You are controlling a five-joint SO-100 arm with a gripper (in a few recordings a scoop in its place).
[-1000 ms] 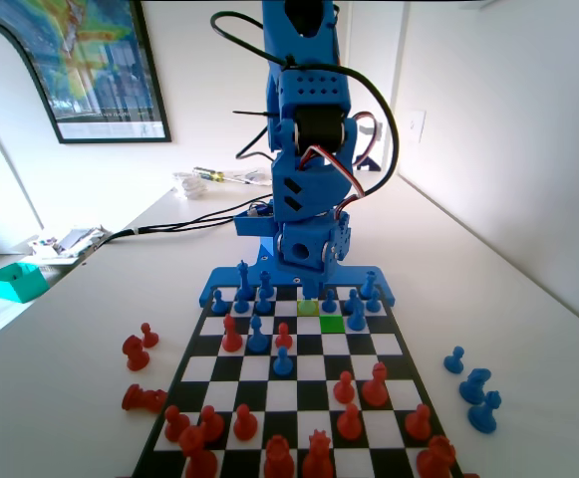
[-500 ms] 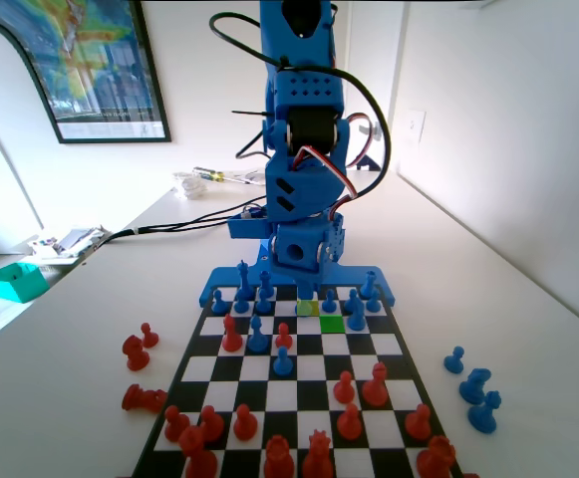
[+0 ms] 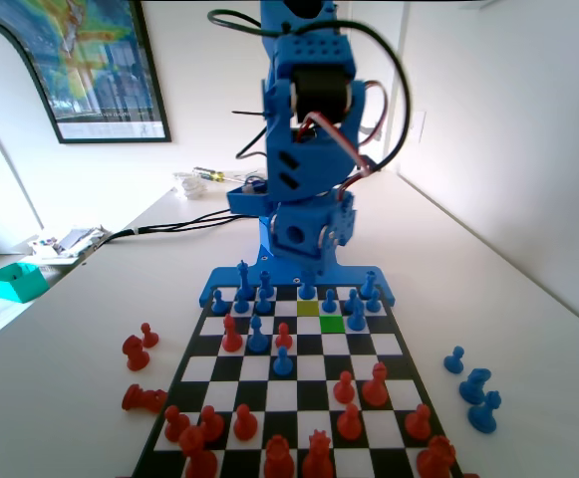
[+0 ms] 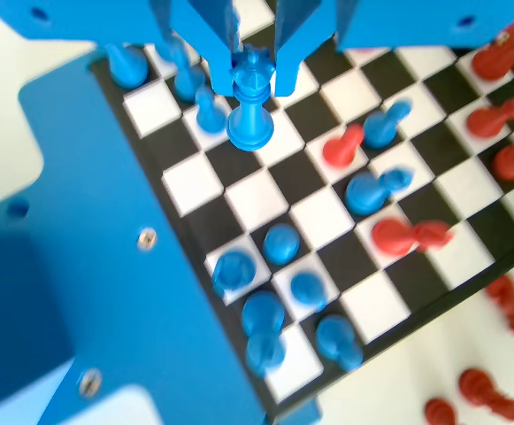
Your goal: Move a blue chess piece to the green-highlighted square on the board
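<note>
My gripper (image 4: 255, 78) hangs over the board's (image 4: 323, 217) end near the blue base, shut on a bright-blue chess piece (image 4: 250, 111) with a crowned top. The jaws pinch its head and its round foot hangs free above the squares. In the fixed view the gripper (image 3: 307, 273) holds the piece (image 3: 307, 289) just above the back rows, behind the yellow-green square (image 3: 309, 308). The green-highlighted square (image 3: 331, 324) lies bare, one square nearer the camera and to the right. The board (image 3: 309, 398) stretches toward the camera.
Blue chessmen (image 3: 257, 334) stand close around the gripper on the back rows, and red chessmen (image 3: 349, 386) fill the near half. Captured blue pieces (image 3: 476, 386) lie right of the board, red ones (image 3: 136, 351) left. A teal box (image 3: 15, 281) and cables (image 3: 169, 227) sit far left.
The arm has straightened and risen. The gripper came up off the yellow-green square with the blue piece in it, leaving that square uncovered.
</note>
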